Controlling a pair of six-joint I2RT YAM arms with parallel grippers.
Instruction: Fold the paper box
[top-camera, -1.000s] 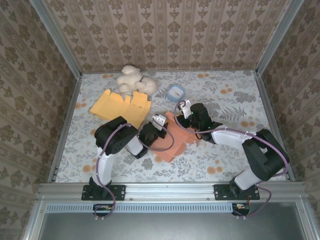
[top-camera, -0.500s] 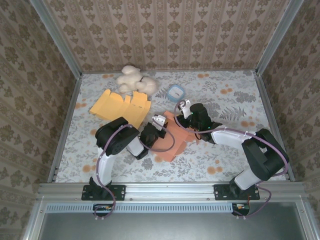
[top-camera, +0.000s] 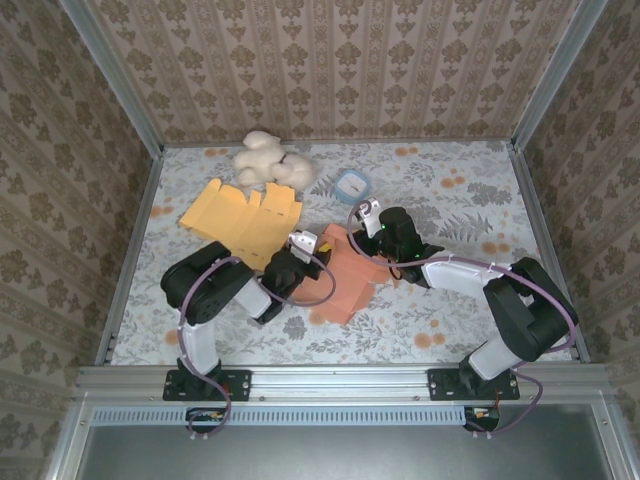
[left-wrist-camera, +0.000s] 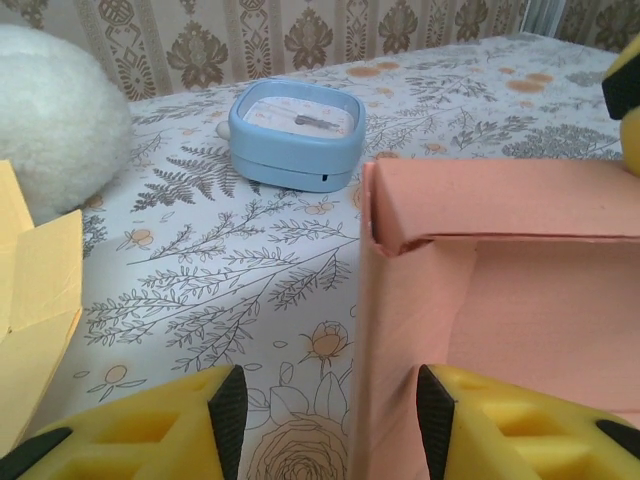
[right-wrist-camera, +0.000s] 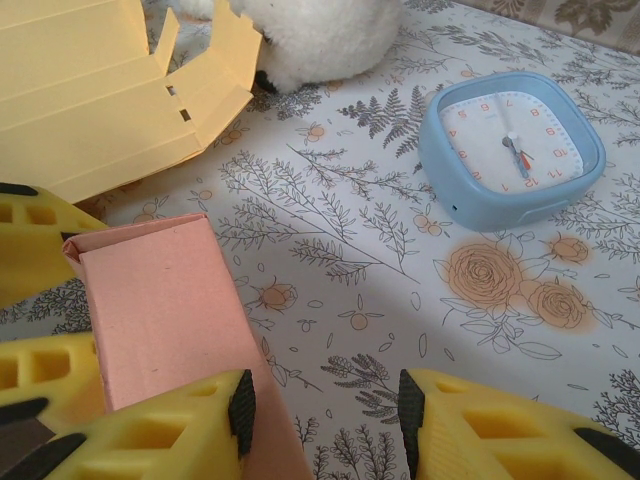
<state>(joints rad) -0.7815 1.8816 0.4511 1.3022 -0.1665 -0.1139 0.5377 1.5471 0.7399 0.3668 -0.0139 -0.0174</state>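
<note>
The pink paper box (top-camera: 345, 282) lies partly folded at the table's middle, between both arms. My left gripper (top-camera: 316, 252) is at its left end and stands open; in the left wrist view one upright pink wall (left-wrist-camera: 400, 330) rises between the yellow fingers, close to the right pad (left-wrist-camera: 432, 415) and apart from the left one. My right gripper (top-camera: 358, 236) is at the box's far end, also open. Its left finger (right-wrist-camera: 150, 440) lies over a pink panel (right-wrist-camera: 160, 310), and bare table shows in the gap.
A flat yellow box blank (top-camera: 240, 215) lies at the back left. A white plush (top-camera: 268, 160) sits behind it. A blue square clock (top-camera: 352, 185) stands just beyond the pink box, close to the right gripper. Patterned walls enclose the table.
The left gripper has opened from shut, letting go of the pink wall. The left arm's elbow swung out to the left. The right arm stayed still.
</note>
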